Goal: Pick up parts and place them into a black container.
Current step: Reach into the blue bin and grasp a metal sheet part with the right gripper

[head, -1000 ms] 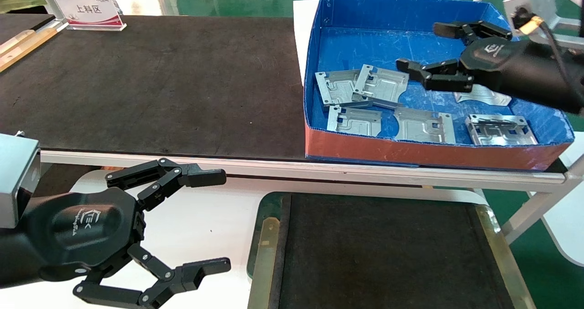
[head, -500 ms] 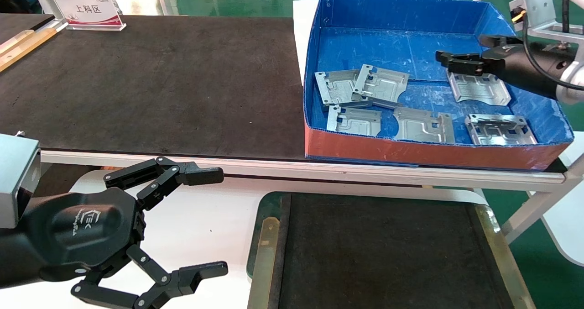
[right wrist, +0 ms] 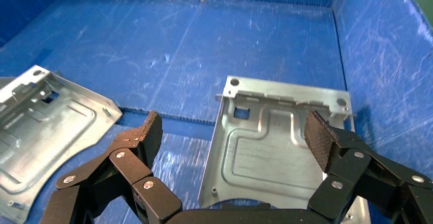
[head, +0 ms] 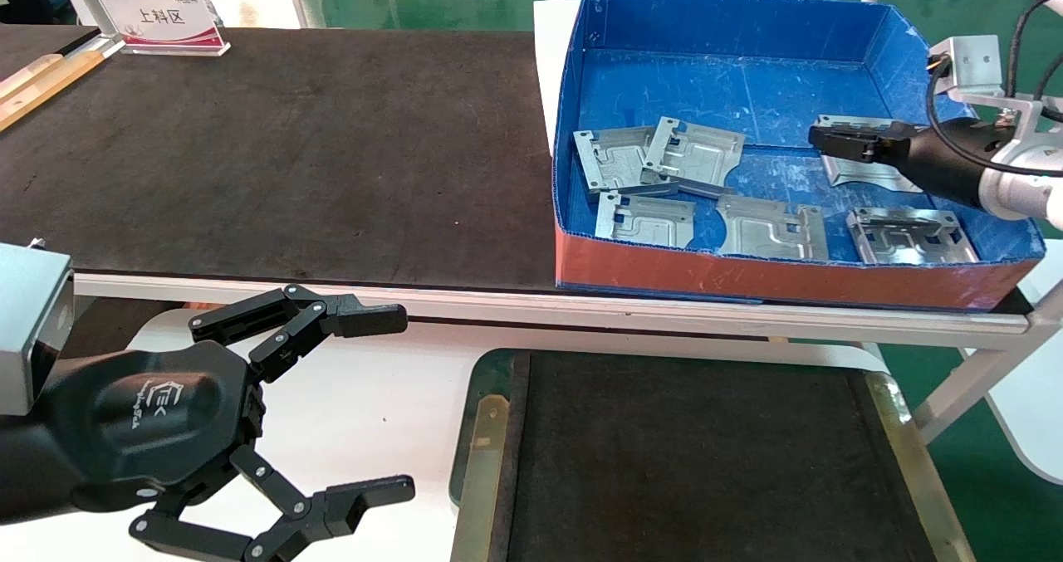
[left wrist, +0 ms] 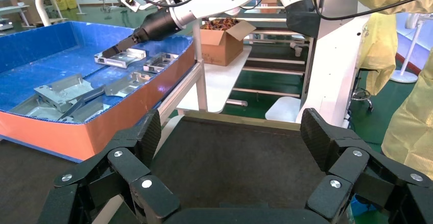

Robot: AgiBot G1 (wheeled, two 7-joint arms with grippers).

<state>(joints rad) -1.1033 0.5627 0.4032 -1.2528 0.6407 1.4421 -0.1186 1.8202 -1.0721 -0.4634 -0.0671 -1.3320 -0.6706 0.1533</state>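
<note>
Parts, flat silver-grey stamped sheet-metal plates with bent tabs and embossed grooves, lie scattered in the blue corrugated box with the red front wall (head: 772, 278) at the far right of my workspace. The one I am after is the plate at the right side of the box (head: 864, 176), and my right gripper (head: 839, 140) sits directly over it. In the right wrist view that plate (right wrist: 278, 142) lies between the two spread fingers (right wrist: 321, 134), which hold nothing; its tabbed edge points away from the gripper and its curved notch sits close under the palm. One finger stands over the plate's right edge, the other off its left edge above the blue floor, so the fingers straddle the plate across its width (the axis I need for a pinch on the side edges). I judge the next move to be a descent and a closing on those edges.

My left gripper (head: 332, 412) waits parked at the near left, fingers wide apart and empty, well away from the box, so the right arm is clearly the nearer one.

Nearest to me, in the middle, the shallow rectangular tray with the black matte floor and worn dark green rim (head: 490, 429) holds no plate that I can see.
</note>
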